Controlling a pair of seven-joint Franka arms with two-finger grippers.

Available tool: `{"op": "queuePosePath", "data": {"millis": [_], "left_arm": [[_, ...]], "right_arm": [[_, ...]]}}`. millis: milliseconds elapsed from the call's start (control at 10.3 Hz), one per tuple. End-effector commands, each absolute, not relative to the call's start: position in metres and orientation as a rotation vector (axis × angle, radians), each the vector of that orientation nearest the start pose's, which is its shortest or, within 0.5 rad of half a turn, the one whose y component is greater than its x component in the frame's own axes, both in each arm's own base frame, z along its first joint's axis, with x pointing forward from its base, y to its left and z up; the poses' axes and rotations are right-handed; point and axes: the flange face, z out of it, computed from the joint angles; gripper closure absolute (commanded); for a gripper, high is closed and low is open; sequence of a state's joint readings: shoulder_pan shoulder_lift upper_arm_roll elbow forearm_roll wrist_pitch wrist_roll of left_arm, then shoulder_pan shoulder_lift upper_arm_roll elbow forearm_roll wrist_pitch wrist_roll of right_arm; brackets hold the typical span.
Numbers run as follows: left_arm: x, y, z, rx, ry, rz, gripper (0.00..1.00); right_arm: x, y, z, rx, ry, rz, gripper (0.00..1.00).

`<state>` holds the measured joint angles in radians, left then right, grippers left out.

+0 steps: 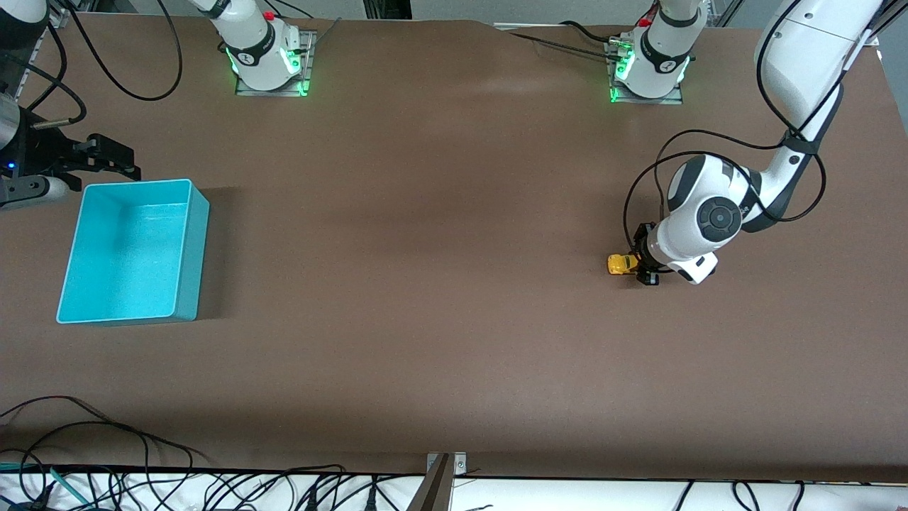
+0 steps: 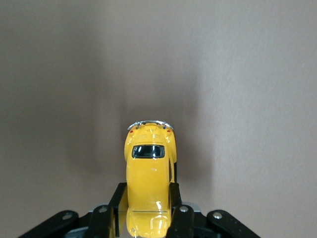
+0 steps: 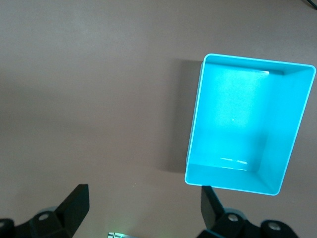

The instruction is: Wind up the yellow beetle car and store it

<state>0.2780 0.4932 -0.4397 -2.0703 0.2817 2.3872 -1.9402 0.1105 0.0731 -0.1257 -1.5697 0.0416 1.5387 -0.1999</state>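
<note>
Yellow car (image 2: 148, 183) sits on the table (image 1: 440, 284) toward the left arm's end, clamped by the left gripper (image 2: 147, 210), probably for winding. Right gripper (image 3: 143, 208) waits above the table beside the bin (image 1: 191, 241), fingers spread.

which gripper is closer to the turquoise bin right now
Right. The right gripper hangs open beside the turquoise bin at the right arm's end of the table. The left gripper is at the left arm's end, shut on the yellow beetle car.
</note>
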Motion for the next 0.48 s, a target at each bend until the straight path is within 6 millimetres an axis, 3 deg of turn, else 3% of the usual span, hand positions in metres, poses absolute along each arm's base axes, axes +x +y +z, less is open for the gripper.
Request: {"op": "queuePosePath", "data": {"millis": [0,387], "left_arm": [[0.569,-0.052,0.164,2.276,2.328,-0.072,1.0],[0.569,-0.011,0.15,2.317,2.339,-0.021,1.0]], "right_arm": [[0.569,-0.001,0.585,-3.081,-0.281,0.164,0.0],[0.569,-0.001,0.585,-3.081,-0.277,0.164,0.0]]}}
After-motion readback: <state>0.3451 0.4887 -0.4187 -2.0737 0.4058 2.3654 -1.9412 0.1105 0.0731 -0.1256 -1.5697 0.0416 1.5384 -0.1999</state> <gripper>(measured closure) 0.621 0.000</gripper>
